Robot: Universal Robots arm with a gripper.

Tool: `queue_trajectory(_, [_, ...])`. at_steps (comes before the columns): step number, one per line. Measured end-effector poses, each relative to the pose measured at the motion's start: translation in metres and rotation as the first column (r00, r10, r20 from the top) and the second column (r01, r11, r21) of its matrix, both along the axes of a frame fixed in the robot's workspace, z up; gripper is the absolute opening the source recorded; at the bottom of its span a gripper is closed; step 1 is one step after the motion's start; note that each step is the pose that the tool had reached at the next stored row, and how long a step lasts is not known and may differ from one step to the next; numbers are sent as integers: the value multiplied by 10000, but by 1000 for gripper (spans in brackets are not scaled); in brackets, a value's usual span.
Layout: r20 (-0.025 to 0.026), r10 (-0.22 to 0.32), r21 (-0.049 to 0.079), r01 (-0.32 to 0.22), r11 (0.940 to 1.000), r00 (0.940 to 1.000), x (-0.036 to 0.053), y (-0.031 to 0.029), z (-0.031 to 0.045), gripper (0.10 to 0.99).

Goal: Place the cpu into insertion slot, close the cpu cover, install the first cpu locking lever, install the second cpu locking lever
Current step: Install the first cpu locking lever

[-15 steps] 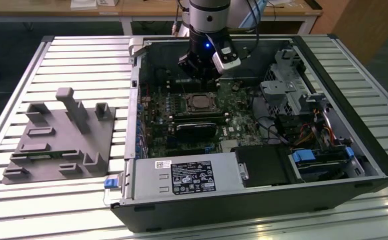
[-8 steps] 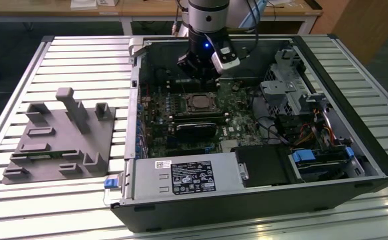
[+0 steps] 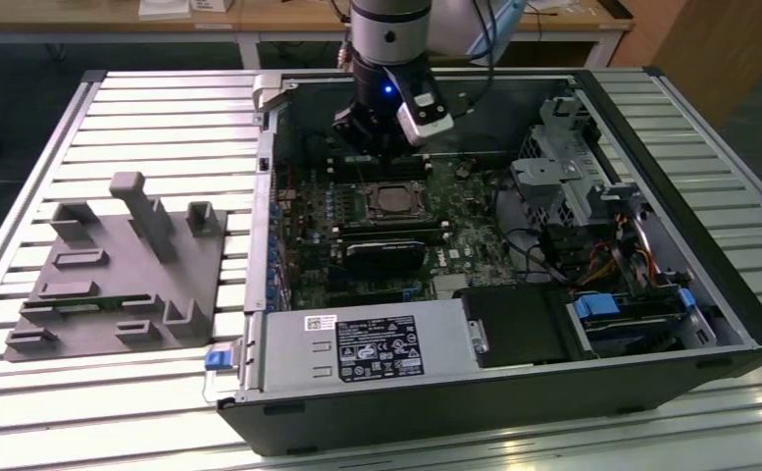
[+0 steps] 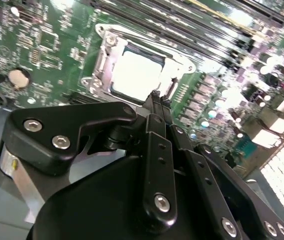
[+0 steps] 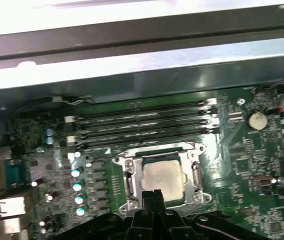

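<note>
Inside an open computer case (image 3: 485, 417) on a slatted table (image 3: 40, 432): end effector (image 5: 151, 194) of the single arm poised low over the green motherboard (image 5: 241, 165). Fingertips drawn narrow, all but touching, with nothing to be seen between them.

Cpu (image 5: 162, 177) lying flat and square in the insertion slot (image 5: 156, 158), just beside the memory slots (image 5: 142, 125), pale face up and bright in both wrist views. Cpu cover (image 5: 197, 175) down around it, silvery frame level with the board, chip showing through the window.

End effector tips in the air above the cover. Only near it, not touching.

First two steps, placing the chip and closing the cover, judged complete from the way the parts lie. Locking levers another matter: not to be told latched from free, so both counted as possibly left to do.

Well apart from the memory slots, outside the case on the table: a grey holding fixture (image 3: 119, 275) with upright posts.
</note>
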State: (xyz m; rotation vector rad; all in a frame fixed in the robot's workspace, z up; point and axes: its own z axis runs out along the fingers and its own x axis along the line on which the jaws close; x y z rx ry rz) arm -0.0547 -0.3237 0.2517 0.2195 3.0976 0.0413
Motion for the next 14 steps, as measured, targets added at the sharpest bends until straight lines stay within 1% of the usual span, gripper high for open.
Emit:
queue_trajectory(5, [0,1,8,-1,10000,10000,-134,-2,0,106])
queue_trajectory(11, [1,1,45,-1,10000,10000,-345,-8,0,106])
queue_trajectory(13, [1,1,77,-1,10000,10000,-397,-10,0,106])
queue_trajectory(14, [1,1,119,-1,9999,10000,-421,-12,-1,106])
